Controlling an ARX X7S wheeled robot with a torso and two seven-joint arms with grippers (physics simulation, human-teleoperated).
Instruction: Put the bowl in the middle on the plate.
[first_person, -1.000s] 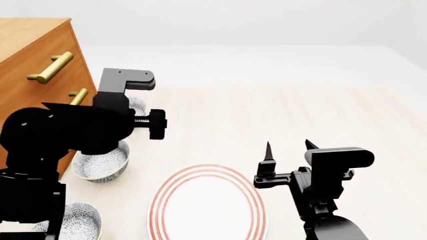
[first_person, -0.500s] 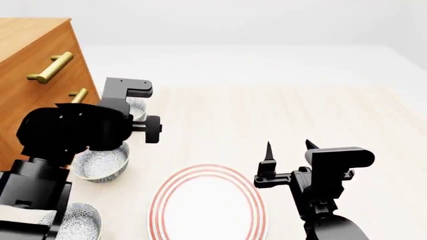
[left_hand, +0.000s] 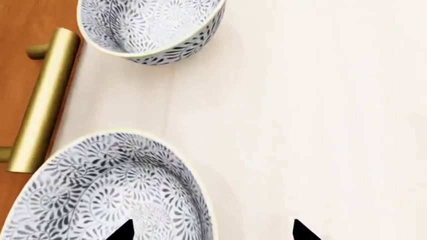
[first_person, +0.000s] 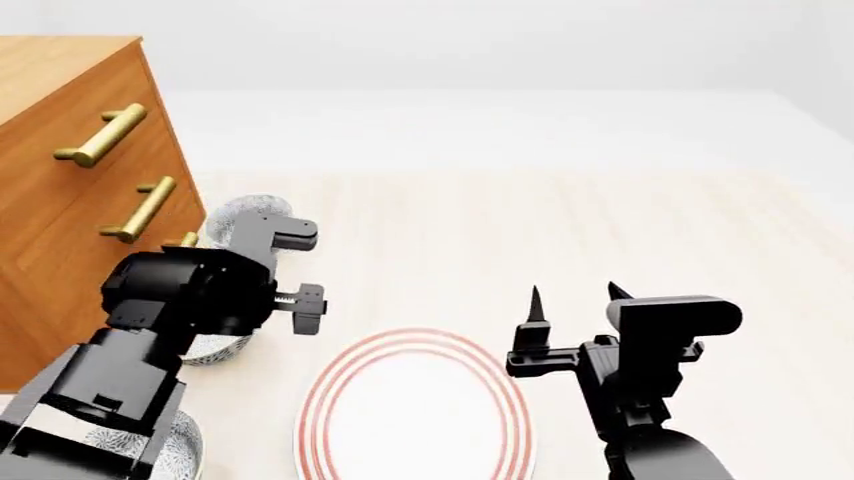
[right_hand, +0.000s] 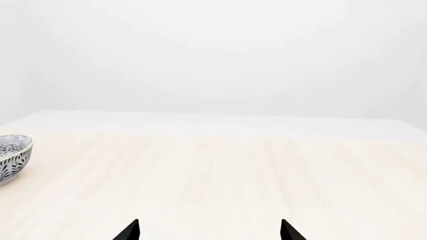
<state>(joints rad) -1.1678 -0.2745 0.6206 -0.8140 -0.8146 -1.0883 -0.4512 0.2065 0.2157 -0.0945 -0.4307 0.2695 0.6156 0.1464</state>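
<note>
left gripper (left_hand: 210, 231) has dropped lower over the middle bowl (left_hand: 110, 192) by the dresser (first_person: 67, 200), fingers wide, straddling its rim; grasp looks next. plate (first_person: 414, 410) sits empty just right. right gripper (first_person: 574, 297) idle, fingers wide.

Matte black blocky arms (first_person: 174, 300) — pointed black fingers (first_person: 535, 303), threaded screw.
</note>
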